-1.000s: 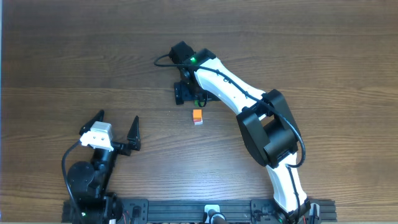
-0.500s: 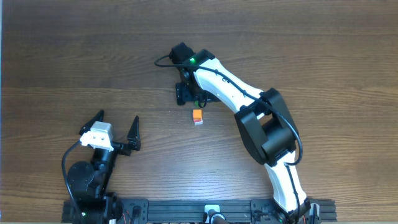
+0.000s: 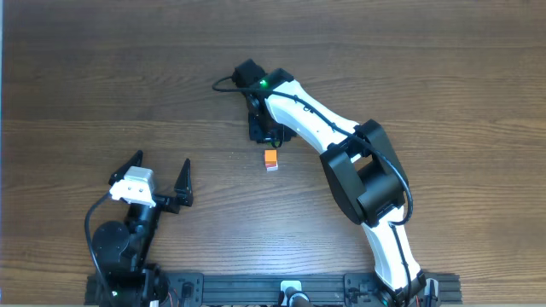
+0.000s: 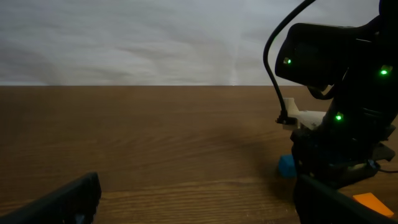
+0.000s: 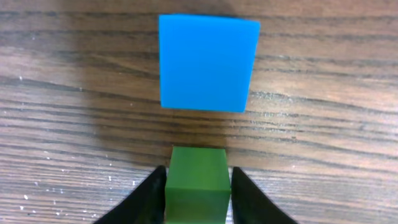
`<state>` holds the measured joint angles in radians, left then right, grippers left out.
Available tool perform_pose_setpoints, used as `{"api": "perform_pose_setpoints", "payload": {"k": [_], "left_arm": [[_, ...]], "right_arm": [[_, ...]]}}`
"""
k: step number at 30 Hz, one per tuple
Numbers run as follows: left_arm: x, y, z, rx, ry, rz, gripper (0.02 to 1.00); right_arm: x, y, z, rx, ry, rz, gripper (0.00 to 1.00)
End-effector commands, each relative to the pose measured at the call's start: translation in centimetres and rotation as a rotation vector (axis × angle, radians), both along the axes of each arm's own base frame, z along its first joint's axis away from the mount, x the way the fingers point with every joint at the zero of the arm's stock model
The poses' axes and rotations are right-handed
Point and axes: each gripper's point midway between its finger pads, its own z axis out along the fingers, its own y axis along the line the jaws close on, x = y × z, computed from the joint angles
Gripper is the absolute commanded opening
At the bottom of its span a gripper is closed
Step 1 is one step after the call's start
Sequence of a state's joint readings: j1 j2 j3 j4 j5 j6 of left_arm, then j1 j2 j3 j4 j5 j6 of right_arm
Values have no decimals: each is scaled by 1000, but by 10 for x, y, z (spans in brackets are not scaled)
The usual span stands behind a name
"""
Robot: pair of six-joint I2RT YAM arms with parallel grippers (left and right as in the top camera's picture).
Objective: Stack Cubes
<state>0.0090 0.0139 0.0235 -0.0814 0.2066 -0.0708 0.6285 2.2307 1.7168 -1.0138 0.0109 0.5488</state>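
Closed since a second ago, the right claw point(image 5: 198, 196) grips a green cube point(image 5: 198, 171) just beside the blue cube point(image 5: 208, 62); orange cube point(image 3: 270, 159) lies near; left claw point(image 3: 162, 162) gapes wide.

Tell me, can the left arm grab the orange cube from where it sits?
Probably yes. The left hand is open, and bare table lies between it and the orange cube. The right hand, holding the green cube, sits beyond the orange cube, not blocking the way.
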Motion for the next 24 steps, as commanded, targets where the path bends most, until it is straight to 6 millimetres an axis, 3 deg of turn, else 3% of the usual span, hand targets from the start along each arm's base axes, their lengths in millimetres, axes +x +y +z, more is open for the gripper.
{"api": "perform_pose_setpoints", "payload": {"k": [1, 9, 13, 17, 24], "left_arm": [[0, 0, -1, 13, -7, -3, 998], [0, 0, -1, 13, -7, -3, 1000], [0, 0, -1, 13, -7, -3, 998], [0, 0, -1, 13, -7, -3, 998], [0, 0, -1, 13, -7, -3, 1000]], "right_arm": [[2, 5, -1, 10, -2, -1, 257], [2, 6, 0, 17, 2, -9, 93], [3, 5, 10, 21, -5, -16, 9], [9, 6, 37, 43, -36, -20, 9], [17, -1, 108, 61, -156, -27, 9]]}}
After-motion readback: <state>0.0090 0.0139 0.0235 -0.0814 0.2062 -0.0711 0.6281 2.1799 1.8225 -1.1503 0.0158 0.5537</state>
